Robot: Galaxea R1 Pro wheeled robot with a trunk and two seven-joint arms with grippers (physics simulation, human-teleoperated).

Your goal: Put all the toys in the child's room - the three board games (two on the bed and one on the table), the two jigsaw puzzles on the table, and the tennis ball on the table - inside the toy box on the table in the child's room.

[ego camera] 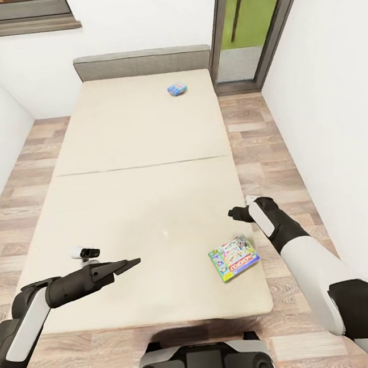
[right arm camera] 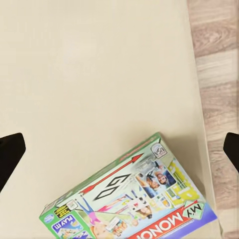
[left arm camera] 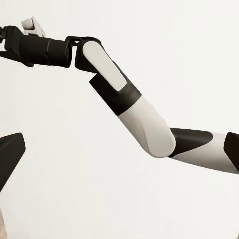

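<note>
Cream and matte, the bed (ego camera: 147, 211) is the broadest thing in the head view: a flat mattress in two panels with a thin seam running across between them, and a padded grey headboard (ego camera: 143, 62) at its far end against the white wall. Wood-plank floor (ego camera: 264, 158) in pale brown and grey borders the bed on both long sides. Beyond the headboard's right end stands a glass door (ego camera: 252, 27) with a dark frame.

On the near panel, close to the bed's right edge, lies the Monopoly box (ego camera: 234, 257), a flat printed rectangle of green, white and red, turned at an angle to the bed's edge; the right wrist view shows it (right arm camera: 134, 201) lying flat on the mattress with one corner near the edge. On the far panel, near the headboard and toward the bed's right side, sits the small blue box (ego camera: 177, 89).

Black and white, glossy, the right hand (ego camera: 241, 211) hovers over the bed's right edge just beyond the Monopoly box, fingers spread and grasping nothing. Over the near panel's left part, the left hand (ego camera: 127, 265) points toward the bed's middle; I cannot tell whether it is released or clenched.
</note>
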